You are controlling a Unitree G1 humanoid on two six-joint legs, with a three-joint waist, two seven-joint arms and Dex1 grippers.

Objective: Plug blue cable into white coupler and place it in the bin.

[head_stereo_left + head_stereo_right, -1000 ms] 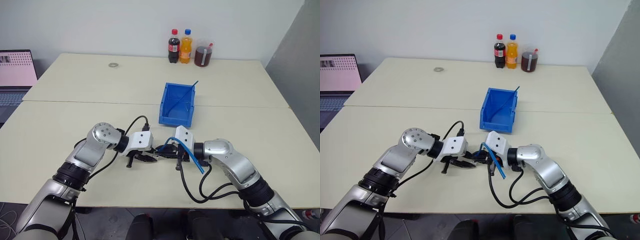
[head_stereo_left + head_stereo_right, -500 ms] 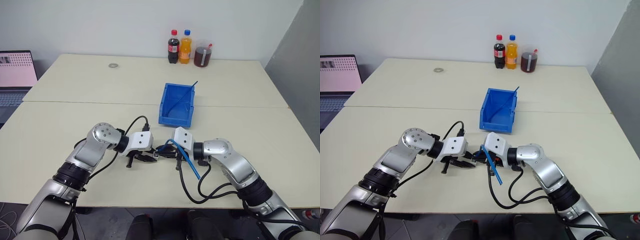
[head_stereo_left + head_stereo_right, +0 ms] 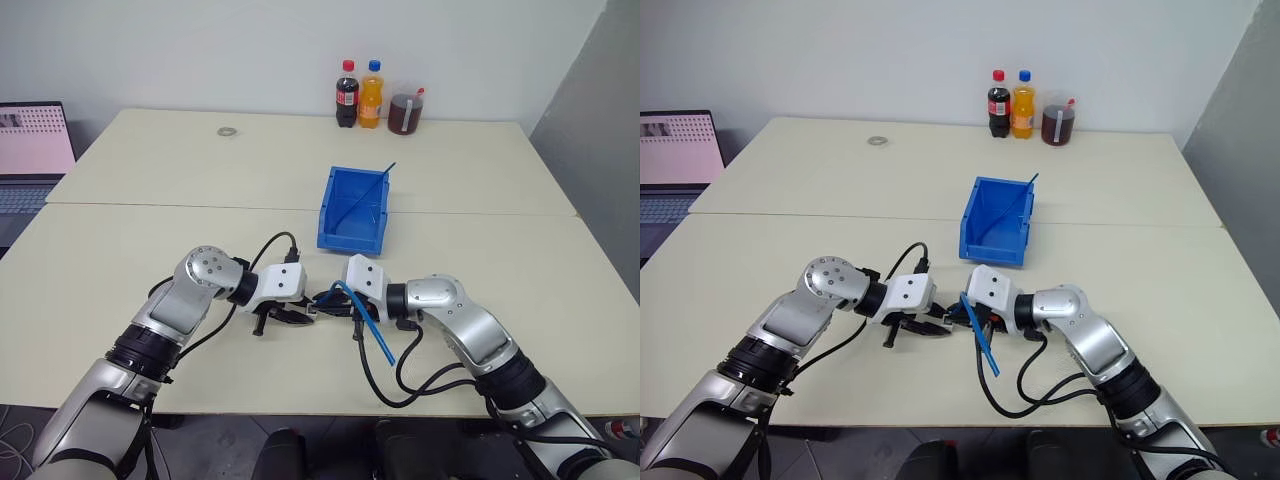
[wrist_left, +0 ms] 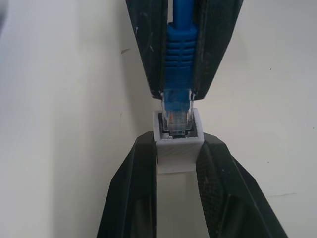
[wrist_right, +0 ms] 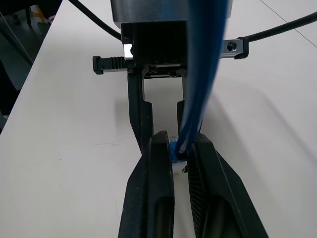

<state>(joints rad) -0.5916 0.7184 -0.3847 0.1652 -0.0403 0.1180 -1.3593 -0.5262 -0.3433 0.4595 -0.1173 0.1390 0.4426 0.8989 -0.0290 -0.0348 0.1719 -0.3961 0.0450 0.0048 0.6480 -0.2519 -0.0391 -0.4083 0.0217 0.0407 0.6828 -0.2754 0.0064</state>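
Note:
Near the table's front edge my two grippers meet tip to tip. My left gripper [image 4: 177, 141] is shut on the white coupler [image 4: 177, 151], a small white block with its dark opening facing the other gripper. My right gripper [image 4: 178, 94] is shut on the blue cable [image 4: 179, 49] at its ribbed boot. The clear plug [image 4: 175, 111] sits in the coupler's opening. The rest of the blue cable [image 3: 372, 326] arcs over the right wrist and hangs toward the table's front. The blue bin [image 3: 333, 236] stands open just beyond the grippers, with a thin blue rod [image 3: 377, 182] leaning across it.
Two drink bottles [image 3: 359, 93] and a jar of dark liquid [image 3: 406, 110] stand at the far edge. A small ring [image 3: 227, 130] lies far left, and a laptop [image 3: 30, 140] sits at the left. Black arm cables [image 3: 395, 385] loop over the front edge.
The loose length of blue cable has swung a little to the left below the right wrist. Both grippers stay where they were, still shut.

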